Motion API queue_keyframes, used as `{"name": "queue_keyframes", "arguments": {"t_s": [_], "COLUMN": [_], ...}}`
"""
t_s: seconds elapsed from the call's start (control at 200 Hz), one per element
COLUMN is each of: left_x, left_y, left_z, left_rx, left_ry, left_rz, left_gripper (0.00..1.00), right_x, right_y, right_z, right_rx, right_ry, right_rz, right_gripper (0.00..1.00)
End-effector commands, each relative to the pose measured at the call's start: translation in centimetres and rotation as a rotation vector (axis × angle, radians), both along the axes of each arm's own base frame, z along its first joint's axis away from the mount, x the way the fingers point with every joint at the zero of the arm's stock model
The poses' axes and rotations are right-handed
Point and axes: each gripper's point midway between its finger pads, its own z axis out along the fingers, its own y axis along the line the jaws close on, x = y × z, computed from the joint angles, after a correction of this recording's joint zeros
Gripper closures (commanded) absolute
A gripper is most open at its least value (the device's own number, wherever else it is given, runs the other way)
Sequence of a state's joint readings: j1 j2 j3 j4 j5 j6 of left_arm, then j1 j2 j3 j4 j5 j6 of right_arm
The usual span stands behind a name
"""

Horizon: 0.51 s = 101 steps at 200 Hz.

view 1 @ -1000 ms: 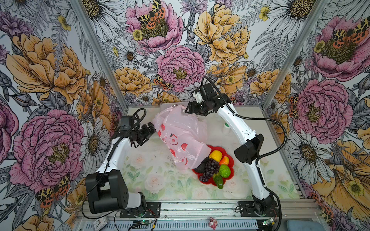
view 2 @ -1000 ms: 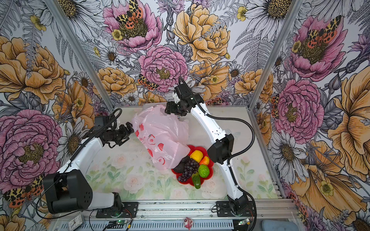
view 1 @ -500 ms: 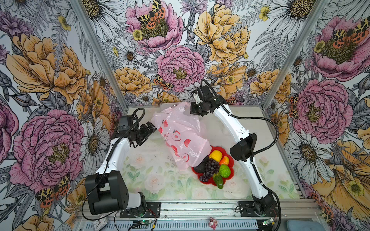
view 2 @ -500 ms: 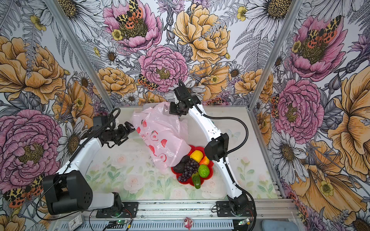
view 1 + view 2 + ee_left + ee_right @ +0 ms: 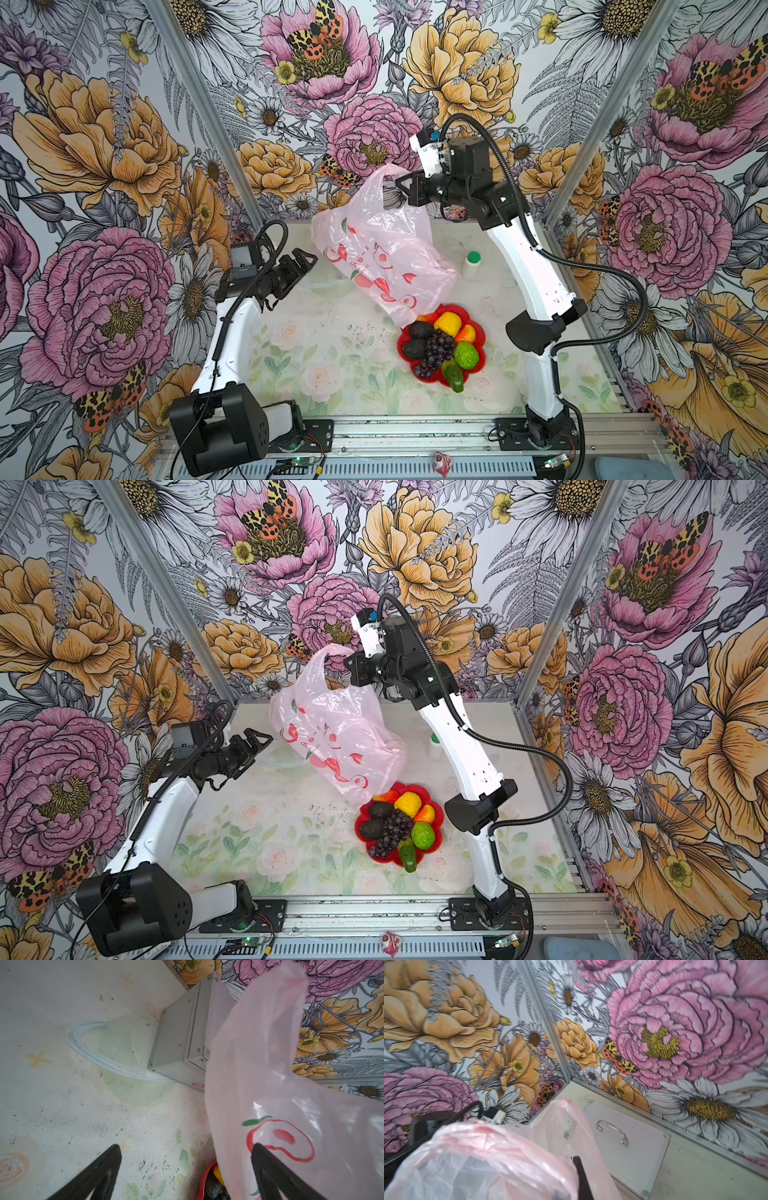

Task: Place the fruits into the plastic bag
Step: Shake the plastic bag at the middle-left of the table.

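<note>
Overhead, crinkly translucent pink plastic bag (image 5: 382, 253)

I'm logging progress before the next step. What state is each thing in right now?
Red flower-shaped plate: full of fruit.
Small glossy toy fruits: piled on the plate, none bagged.
Translucent pale-pink plastic bag: hung by one loop handle, lower end sagging by the plate.
Right gripper: jaws shut on the bag's handle.
Left gripper: jaws open, empty.
White bottle with green cap: upright, capped.
Silver metal case: closed.
</note>
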<state>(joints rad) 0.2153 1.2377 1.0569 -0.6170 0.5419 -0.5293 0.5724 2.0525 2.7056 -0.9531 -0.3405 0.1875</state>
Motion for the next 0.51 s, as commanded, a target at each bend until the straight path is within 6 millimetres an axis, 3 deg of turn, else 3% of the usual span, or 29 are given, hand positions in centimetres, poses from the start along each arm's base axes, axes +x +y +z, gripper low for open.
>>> {"name": "queue_keyframes", "arguments": {"t_s": [0.0,0.13,0.25,0.4,0.5], "left_x": [0.4,0.5,0.2,-0.1,-0.2], "left_y": [0.0,-0.7,-1.6,-3.6,-6.5], "left_z": [3.5,5.2,6.3,7.8,9.7], "left_rx": [-0.016,-0.030,-0.025,0.001,0.020], "left_ry": [-0.080,-0.113,-0.140,-0.193,-0.261], "left_rz": [-0.007,-0.022,-0.059,-0.156,-0.285], "left_gripper": [0.01,0.01,0.01,0.01,0.01], "right_x": [-3.1,-5.8,-7.6,-8.4,-8.9], "right_y": [0.4,-0.3,-1.2,-2.0,-1.7], "right_z": [-0.3,-4.2,-6.6,-6.5,-6.0], "right_rx": [-0.191,-0.397,-0.516,-0.555,-0.555], "right_ry": [-0.252,-0.416,-0.523,-0.580,-0.598], "right_rz": [0.212,0.395,0.490,0.500,0.498], "right_gripper": [1.00,1.00,1.00,1.00,1.00]}}
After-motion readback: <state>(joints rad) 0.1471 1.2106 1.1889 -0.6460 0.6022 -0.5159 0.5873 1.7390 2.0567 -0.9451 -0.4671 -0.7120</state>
